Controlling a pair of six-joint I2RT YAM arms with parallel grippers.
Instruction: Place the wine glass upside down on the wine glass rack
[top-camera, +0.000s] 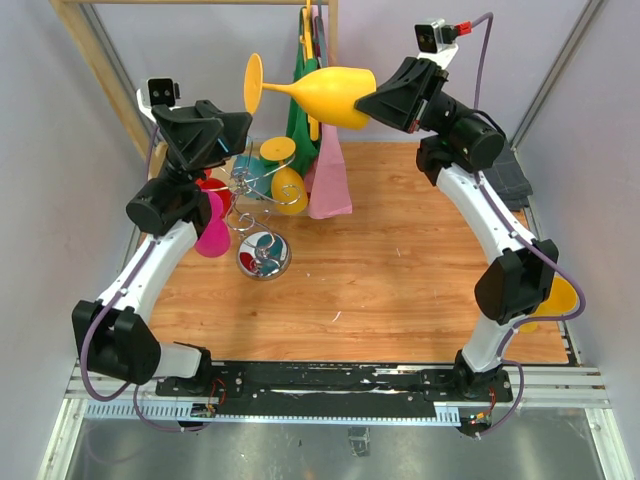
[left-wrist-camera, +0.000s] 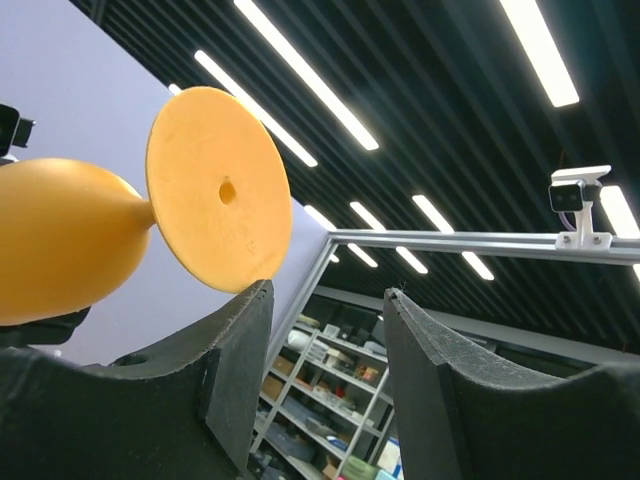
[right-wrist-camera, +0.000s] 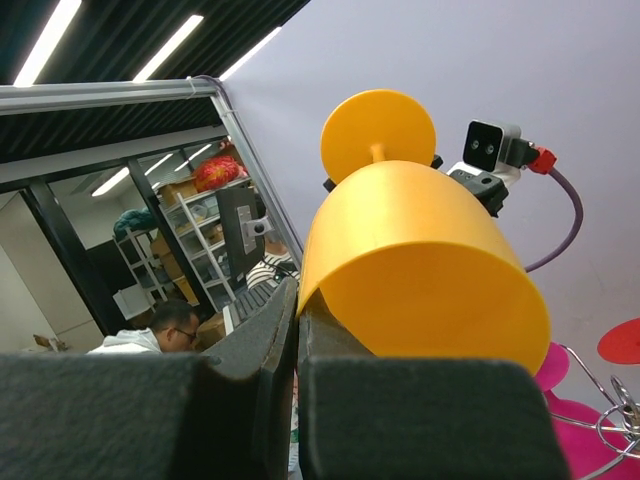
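A yellow wine glass (top-camera: 330, 95) is held lying sideways in the air, its round foot (top-camera: 254, 84) pointing left. My right gripper (top-camera: 372, 103) is shut on the rim of its bowl; in the right wrist view the fingers (right-wrist-camera: 298, 290) pinch the bowl wall (right-wrist-camera: 420, 260). My left gripper (top-camera: 240, 128) is open just below the foot. In the left wrist view the foot (left-wrist-camera: 215, 190) sits above the left fingertip and nothing lies between the fingers (left-wrist-camera: 330, 290). The chrome wine glass rack (top-camera: 258, 200) stands below on its mirror base (top-camera: 264, 254).
Another yellow glass (top-camera: 288, 186) and pink glasses (top-camera: 213, 228) hang on the rack. A wooden rail frame (top-camera: 100, 70) stands behind, with green (top-camera: 300, 110) and pink (top-camera: 328, 180) cloths hanging from it. A yellow object (top-camera: 556, 298) lies at the right table edge.
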